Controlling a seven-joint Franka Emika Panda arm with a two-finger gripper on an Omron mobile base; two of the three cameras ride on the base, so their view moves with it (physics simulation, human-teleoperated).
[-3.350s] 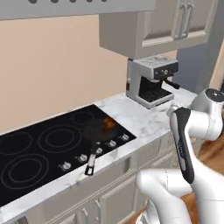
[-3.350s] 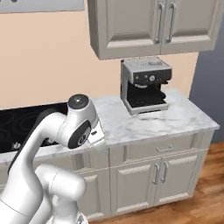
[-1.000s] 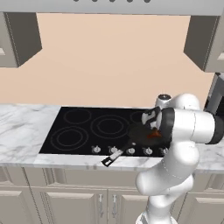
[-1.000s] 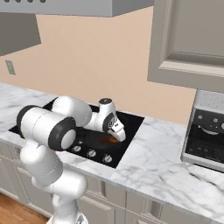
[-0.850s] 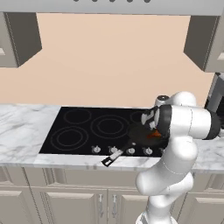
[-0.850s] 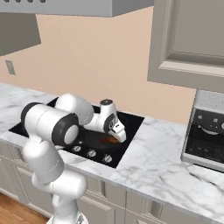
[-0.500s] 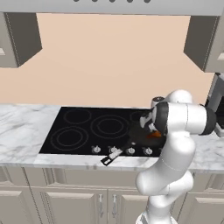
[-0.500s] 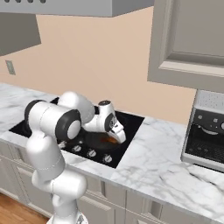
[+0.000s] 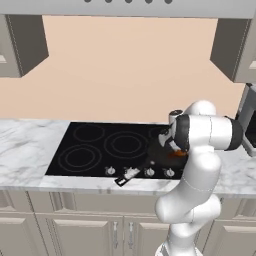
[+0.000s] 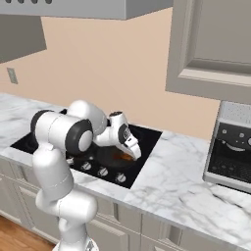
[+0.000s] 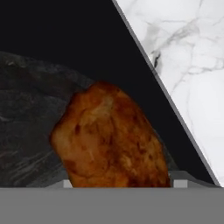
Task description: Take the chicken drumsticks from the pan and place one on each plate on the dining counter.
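While the end effector [image 10: 131, 153] dips into the round black frying pan [image 11: 30, 131] at the cooktop's right edge, a golden-brown chicken drumstick [image 11: 109, 140] sits close between its tips; whether they grip yet is unclear. Next likely: secure and lift.

The drumstick [image 11: 111, 138] looks rough, browned and slightly glossy. The pan [image 11: 30, 113] is matt black; the bench [image 11: 188, 65] is smooth veined marble.

The robot's own white arm covers most of the pan [image 9: 159, 156] and all but a sliver of the orange drumstick [image 9: 176, 153], whose lower end the hand view cuts off, and the end effector [image 10: 133, 154] sits too small to read its jaws.
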